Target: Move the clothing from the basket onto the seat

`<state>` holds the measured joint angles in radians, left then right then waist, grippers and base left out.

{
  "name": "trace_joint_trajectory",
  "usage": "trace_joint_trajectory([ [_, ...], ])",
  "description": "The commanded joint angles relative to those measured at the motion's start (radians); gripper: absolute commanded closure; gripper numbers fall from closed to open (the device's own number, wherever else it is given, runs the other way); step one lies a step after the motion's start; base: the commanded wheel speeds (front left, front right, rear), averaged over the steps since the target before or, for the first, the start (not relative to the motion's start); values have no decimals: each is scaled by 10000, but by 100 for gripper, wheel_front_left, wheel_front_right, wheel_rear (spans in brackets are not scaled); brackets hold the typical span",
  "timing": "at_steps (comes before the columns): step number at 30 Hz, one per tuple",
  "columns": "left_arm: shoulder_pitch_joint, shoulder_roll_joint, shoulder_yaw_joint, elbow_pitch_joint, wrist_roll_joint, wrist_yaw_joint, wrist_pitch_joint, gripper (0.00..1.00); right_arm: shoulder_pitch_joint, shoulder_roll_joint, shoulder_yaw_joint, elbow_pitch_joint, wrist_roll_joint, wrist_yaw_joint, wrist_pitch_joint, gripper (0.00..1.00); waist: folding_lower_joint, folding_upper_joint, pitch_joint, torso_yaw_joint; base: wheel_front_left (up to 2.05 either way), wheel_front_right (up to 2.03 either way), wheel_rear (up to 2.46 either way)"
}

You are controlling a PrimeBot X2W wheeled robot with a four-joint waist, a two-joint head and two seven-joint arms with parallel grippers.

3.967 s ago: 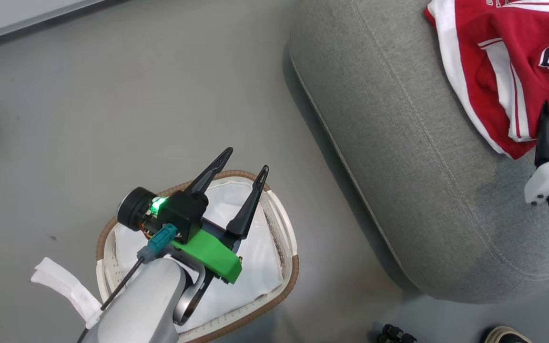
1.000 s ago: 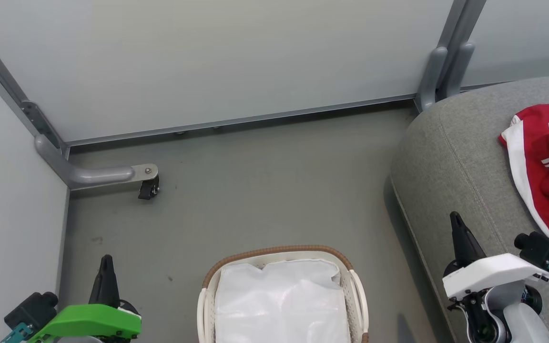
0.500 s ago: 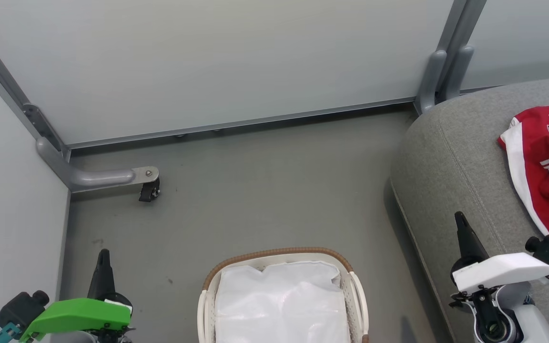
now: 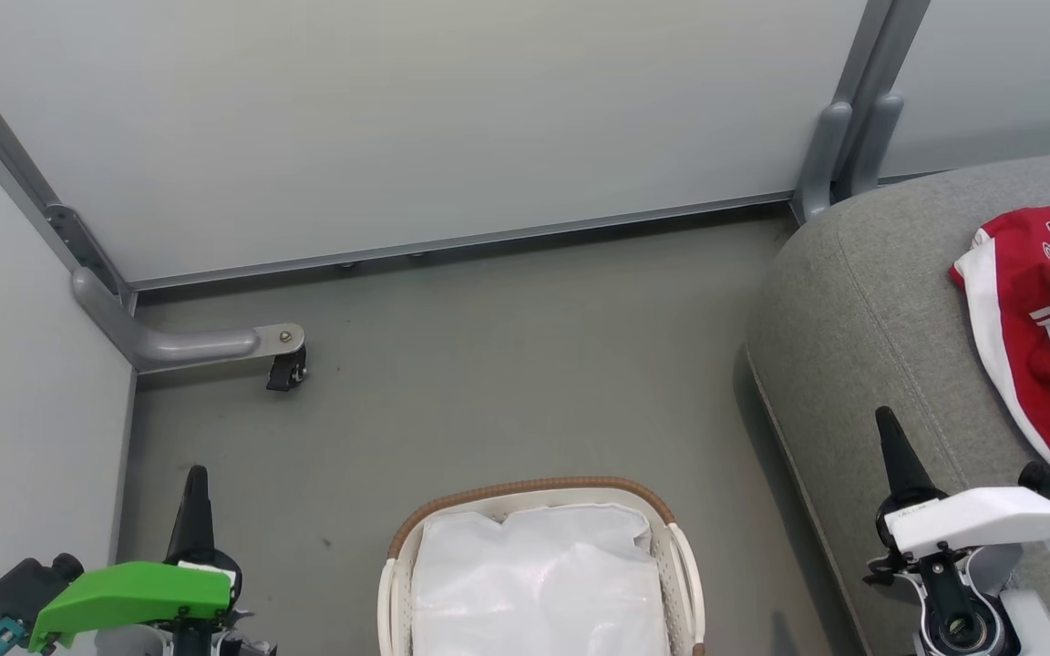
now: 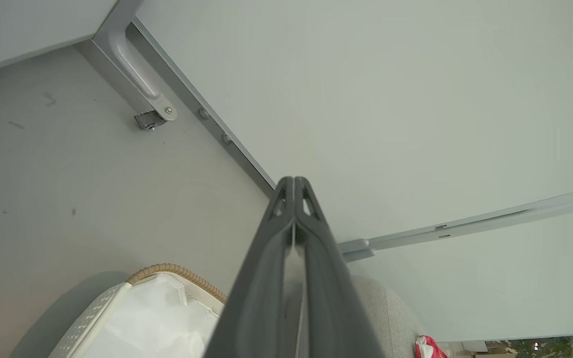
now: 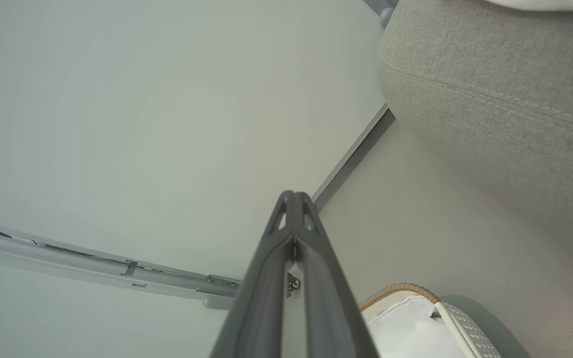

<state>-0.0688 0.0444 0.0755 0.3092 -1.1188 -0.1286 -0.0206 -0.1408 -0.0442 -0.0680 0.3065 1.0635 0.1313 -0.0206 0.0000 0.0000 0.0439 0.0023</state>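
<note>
The red clothing point(image 4: 1040, 337), printed "23", is found lying on the grey couch seat point(image 4: 853, 301), at the right of the head view. The white laundry basket point(image 4: 525, 486) is seen on the floor beside the seat, lined with a crinkly white sheet point(image 4: 539, 583). The left gripper point(image 4: 196, 478) and right gripper point(image 4: 887, 421) are raised either side of the basket, jaws closed, fingers pressed together.

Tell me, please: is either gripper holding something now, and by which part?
Nothing is held. The left gripper and the right gripper are both shut on nothing; the clothing lies on the seat.
</note>
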Motion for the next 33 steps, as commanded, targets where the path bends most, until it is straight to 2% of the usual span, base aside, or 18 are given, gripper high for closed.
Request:
trace_joint_trajectory([
  [1,-235,63,69,-128,-247,-19,51,100,16,-62,-57,-145,282,-4,70,100,0,0,-8,0,0,0,0],
  [33,-388,78,268,-439,-2982,-28,820,100,241,-77,-308,-439,3311,-6,832,100,0,0,-213,-12,0,0,0],
])
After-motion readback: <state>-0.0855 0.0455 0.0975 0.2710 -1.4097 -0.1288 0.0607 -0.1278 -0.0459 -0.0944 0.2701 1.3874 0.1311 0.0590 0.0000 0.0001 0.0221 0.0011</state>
